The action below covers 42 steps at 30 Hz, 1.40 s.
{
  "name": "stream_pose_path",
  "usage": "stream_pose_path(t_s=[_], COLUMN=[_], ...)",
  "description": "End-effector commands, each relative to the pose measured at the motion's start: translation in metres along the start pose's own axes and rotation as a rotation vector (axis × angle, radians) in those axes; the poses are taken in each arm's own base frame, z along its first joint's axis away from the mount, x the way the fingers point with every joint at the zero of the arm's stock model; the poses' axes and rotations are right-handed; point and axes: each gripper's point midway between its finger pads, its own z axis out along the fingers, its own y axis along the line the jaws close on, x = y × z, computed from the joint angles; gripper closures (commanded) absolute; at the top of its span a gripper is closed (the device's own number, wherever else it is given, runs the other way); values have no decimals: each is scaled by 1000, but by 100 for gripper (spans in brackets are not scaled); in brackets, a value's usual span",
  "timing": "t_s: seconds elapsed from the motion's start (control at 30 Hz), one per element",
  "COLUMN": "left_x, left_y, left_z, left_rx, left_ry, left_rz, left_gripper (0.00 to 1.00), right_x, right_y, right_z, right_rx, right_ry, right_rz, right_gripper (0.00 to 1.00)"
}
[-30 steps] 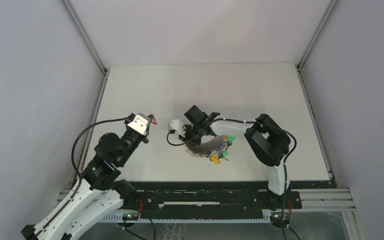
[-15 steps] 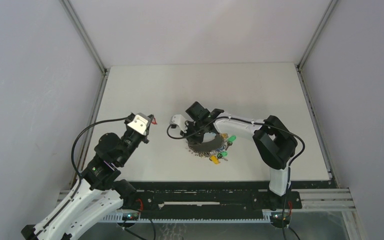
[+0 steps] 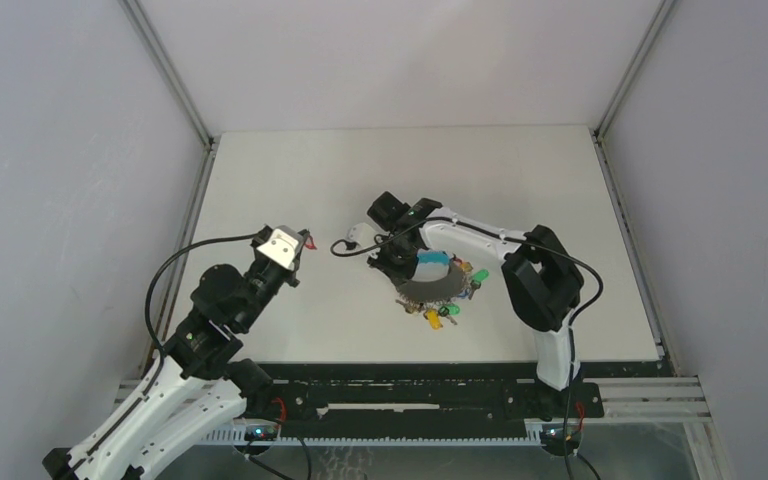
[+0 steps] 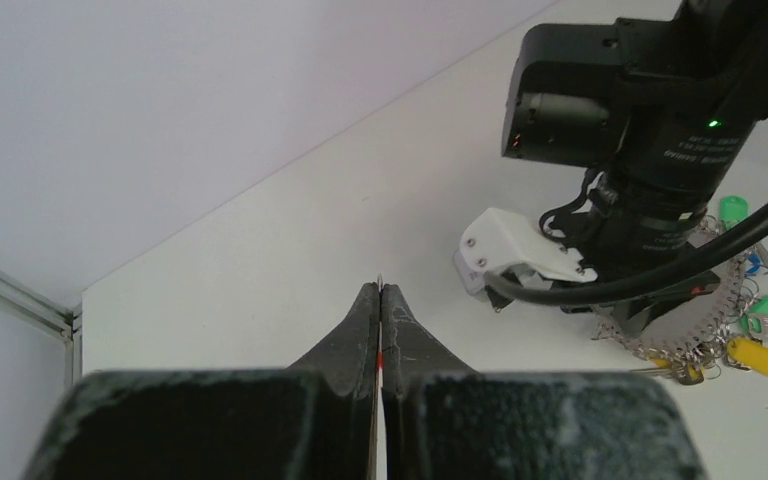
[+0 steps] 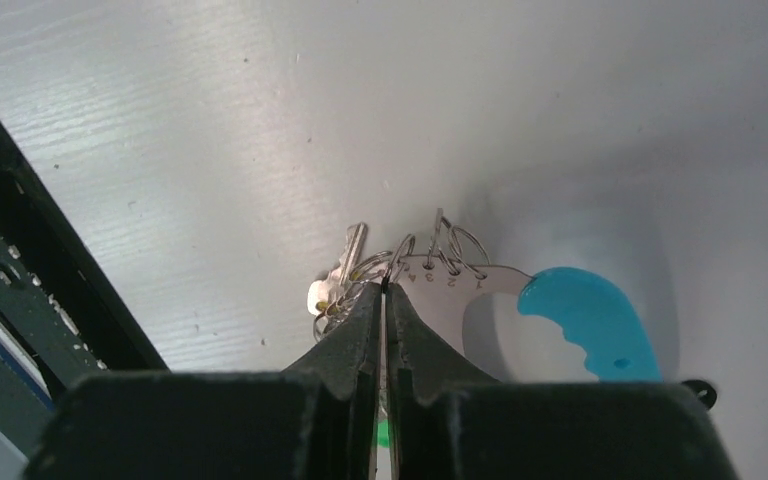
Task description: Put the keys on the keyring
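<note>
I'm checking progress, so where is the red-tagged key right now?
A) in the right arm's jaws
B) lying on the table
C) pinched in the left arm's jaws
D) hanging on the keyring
C: the red-tagged key sticks out of the shut left jaws, well apart from the keyring.

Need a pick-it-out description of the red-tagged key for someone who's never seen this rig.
On the white table, find the left arm, reaching in from the near-left corner. Its end effector is shut on the key, well clear of the keyring at mid-table. It alone shows a red tag; tags on the ring look green and yellow.
</note>
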Motion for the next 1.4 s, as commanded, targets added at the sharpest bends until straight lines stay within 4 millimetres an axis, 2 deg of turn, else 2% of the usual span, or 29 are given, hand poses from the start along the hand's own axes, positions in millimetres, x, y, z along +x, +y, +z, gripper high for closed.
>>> stream_pose_path(t_s=[0.0,0.43,0.73,0.9,1.03,1.23,1.37], left_x=[-4,-4,-6,-7,-8,-8,-8], left_y=[-2,-2,0,1,2,1,0], left_z=[3,3,1,0,-1,-1,0], left_rx=[9,8,1,-4,-7,-4,0], left_ry=[-20,-16,-28,-36,-43,-44,-45], left_rz=[-20,-18,-21,-23,-24,-25,-26], left_gripper=[100,100,100,100,100,100,100], right_x=[-2,-22,-43,-54,-62,-56,-51], right_y=[3,3,3,5,8,6,6], right_z=[7,21,21,11,-10,-22,-21], right_rx=[-1,17,35,48,70,120,83], right_ry=[80,148,64,-34,-174,-373,-533], right_rz=[-16,-93,-114,-120,-127,-179,-222], right_gripper=[100,100,94,89,86,86,84])
